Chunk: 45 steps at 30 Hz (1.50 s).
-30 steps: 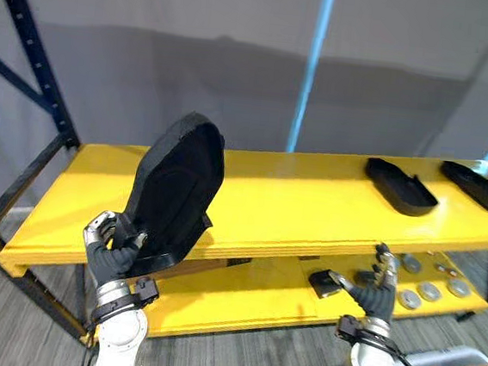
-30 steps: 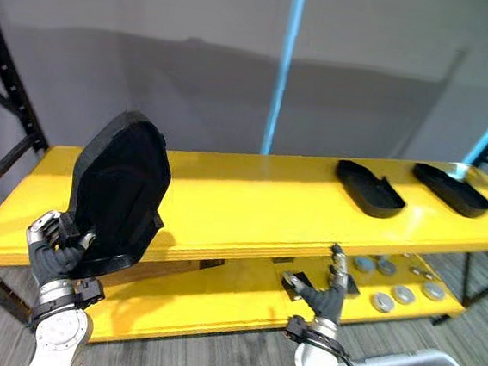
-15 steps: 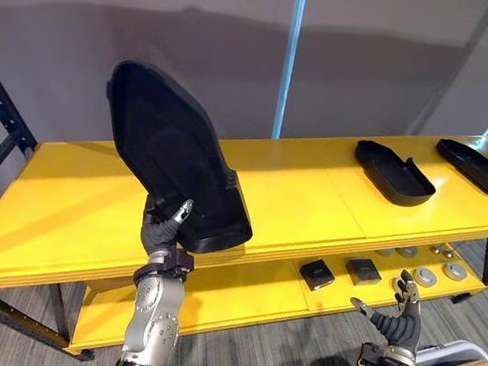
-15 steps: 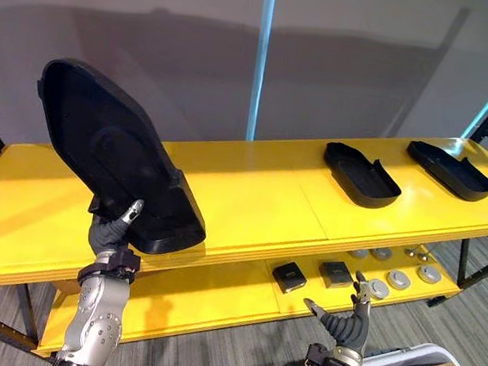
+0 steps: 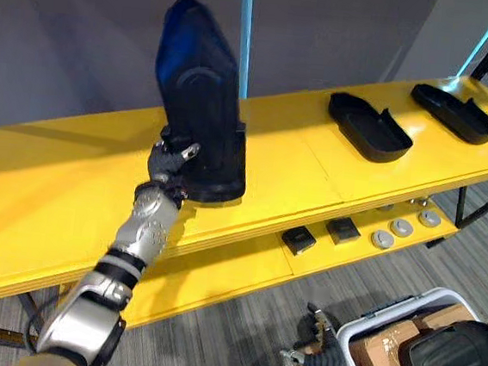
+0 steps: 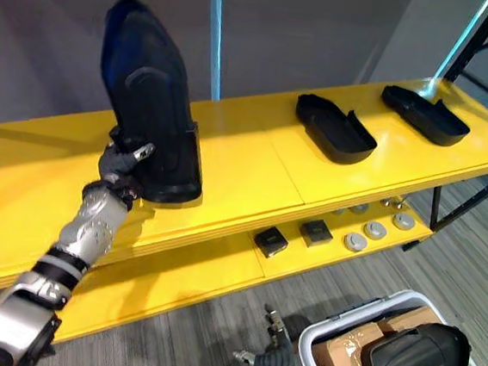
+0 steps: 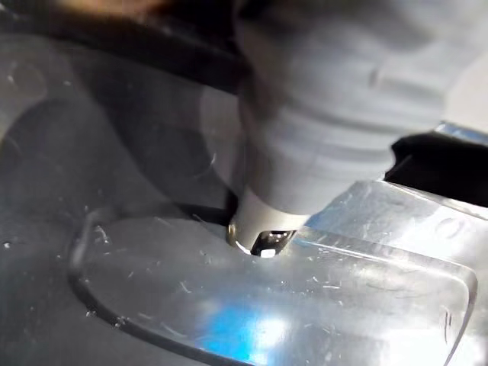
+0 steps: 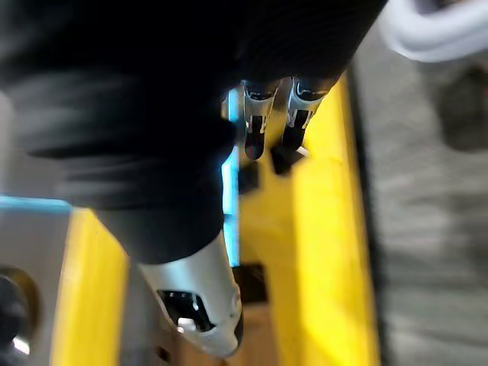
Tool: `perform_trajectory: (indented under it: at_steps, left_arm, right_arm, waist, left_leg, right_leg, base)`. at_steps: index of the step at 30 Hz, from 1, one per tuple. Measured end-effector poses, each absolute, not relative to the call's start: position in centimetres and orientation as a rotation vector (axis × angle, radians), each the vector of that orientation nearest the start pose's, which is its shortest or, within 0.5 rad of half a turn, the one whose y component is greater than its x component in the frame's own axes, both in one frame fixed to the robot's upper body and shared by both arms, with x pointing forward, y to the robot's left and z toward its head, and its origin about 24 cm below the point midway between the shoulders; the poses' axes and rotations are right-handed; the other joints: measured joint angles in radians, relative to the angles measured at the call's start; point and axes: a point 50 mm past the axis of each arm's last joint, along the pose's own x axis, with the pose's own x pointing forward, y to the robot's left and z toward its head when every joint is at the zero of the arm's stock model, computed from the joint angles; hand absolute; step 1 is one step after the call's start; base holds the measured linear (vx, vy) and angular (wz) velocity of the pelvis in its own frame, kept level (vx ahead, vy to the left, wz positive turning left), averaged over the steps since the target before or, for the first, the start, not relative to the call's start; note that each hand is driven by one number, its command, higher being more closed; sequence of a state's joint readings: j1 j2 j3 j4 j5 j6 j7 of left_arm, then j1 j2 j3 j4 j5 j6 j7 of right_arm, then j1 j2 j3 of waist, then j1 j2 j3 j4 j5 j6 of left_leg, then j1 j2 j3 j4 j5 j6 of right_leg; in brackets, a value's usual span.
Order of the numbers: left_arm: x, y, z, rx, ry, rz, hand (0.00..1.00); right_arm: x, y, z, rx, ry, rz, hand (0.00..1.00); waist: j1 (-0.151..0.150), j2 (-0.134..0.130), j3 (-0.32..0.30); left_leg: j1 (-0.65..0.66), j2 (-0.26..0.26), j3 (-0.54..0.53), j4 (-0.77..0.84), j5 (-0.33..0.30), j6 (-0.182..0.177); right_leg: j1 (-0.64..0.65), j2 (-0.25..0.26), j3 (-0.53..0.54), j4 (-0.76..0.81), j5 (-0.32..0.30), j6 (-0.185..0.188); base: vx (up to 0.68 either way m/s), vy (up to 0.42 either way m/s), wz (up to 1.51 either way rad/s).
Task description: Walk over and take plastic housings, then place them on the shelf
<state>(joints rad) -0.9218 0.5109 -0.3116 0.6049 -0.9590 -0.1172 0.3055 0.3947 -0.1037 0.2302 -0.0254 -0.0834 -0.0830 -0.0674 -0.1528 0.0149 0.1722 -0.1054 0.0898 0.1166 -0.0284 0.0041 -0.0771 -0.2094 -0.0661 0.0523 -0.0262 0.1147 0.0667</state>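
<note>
Two long yellow boards, one above the other, make up the shelf (image 5: 44, 190) in front of you. Over its upper board the tall black plastic housing (image 5: 202, 101) is held up at a tilt, its broad lower end above the board near the front edge. Your left hand (image 5: 170, 163) grips that lower end, fingers curled round its edge and thumb laid against the inner face. In the left wrist view a finger (image 7: 305, 152) presses on the dark shell.

Further to your right on the same board, a shallow black plastic housing (image 5: 369, 127) lies flat. A second flat housing (image 5: 455, 113) lies beyond it, apart from the first.

On the floor a white plastic bin (image 5: 391, 311) holds brown cardboard boxes (image 5: 378, 365) and a rounded black housing (image 5: 450, 359).

Your right hand (image 5: 324, 357) hangs low just beside the bin, fingers (image 8: 258, 126) straight and loose, holding nothing.

On the lower board sit two small black square blocks (image 5: 298, 238) and three silver round discs (image 5: 383, 240).
</note>
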Motion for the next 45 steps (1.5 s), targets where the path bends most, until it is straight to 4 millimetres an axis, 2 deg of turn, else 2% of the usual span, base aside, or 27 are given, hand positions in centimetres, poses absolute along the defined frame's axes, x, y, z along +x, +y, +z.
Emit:
perform_trajectory:
  at_steps: [5, 10, 17, 18, 22, 35, 45]
  left_arm:
    - [40.4, 20.4, 23.8, -0.258, -0.26, 0.15, 1.0]
    - [40.8, 20.9, 26.0, -0.256, -0.285, 0.181, 1.0]
    - [40.8, 22.1, 26.9, -0.258, -0.291, 0.267, 1.0]
    - [40.7, 22.4, 27.0, -0.255, -0.293, 0.277, 0.0]
    - [40.8, 22.7, 26.9, -0.25, -0.276, 0.297, 0.0]
    - [40.8, 22.7, 28.8, -0.24, -0.31, 0.307, 0.0]
    - [40.7, 22.8, 29.1, -0.125, -0.329, 0.301, 0.0]
  right_arm:
    - [15.5, -12.9, -4.3, -0.145, 0.355, 0.137, 0.0]
    - [16.0, -12.7, -4.6, -0.151, 0.359, 0.146, 0.0]
    - [16.5, -11.7, -4.8, -0.159, 0.369, 0.178, 0.0]
    - [16.5, -11.7, -4.8, -0.16, 0.369, 0.178, 0.0]
    - [16.7, -11.5, -4.7, -0.163, 0.361, 0.184, 0.0]
    - [17.2, -11.3, -4.6, -0.17, 0.354, 0.18, 0.0]
    - [17.2, -11.2, -4.7, -0.169, 0.354, 0.186, 0.0]
  waist:
    - [-0.003, -0.007, 0.057]
    - [-0.007, -0.015, 0.085]
    - [-0.015, -0.024, 0.111]
    - [-0.015, -0.025, 0.112]
    - [-0.017, -0.032, 0.127]
    - [-0.018, -0.042, 0.142]
    - [-0.025, -0.043, 0.143]
  left_leg:
    - [-0.019, 0.002, 0.0, -0.008, 0.024, -0.006]
    - [-0.046, 0.001, -0.006, -0.008, 0.033, -0.007]
    - [-0.057, 0.001, -0.008, -0.023, 0.047, -0.005]
    - [-0.061, 0.001, -0.007, -0.027, 0.049, -0.004]
    - [-0.067, 0.002, -0.006, -0.035, 0.055, -0.004]
    - [-0.073, 0.002, -0.002, -0.039, 0.056, -0.004]
    - [-0.074, 0.001, -0.002, -0.041, 0.056, -0.004]
  right_leg:
    - [-0.02, 0.001, 0.001, -0.001, 0.006, -0.005]
    - [-0.042, 0.001, -0.007, 0.0, 0.01, -0.01]
    - [-0.061, 0.003, -0.008, -0.001, 0.016, -0.015]
    - [-0.067, 0.004, -0.007, -0.001, 0.018, -0.015]
    - [-0.074, 0.005, -0.006, -0.011, 0.029, -0.015]
    - [-0.074, 0.005, -0.003, -0.031, 0.04, -0.014]
    - [-0.074, 0.004, -0.004, -0.034, 0.04, -0.014]
  base:
    - [0.01, -0.003, -0.01]
    - [0.0, 0.007, 0.04]
    - [0.0, 0.002, 0.01]
    - [0.0, 0.0, 0.0]
    - [0.01, 0.029, -0.01]
    - [0.02, 0.042, -0.01]
    - [0.03, 0.041, 0.0]
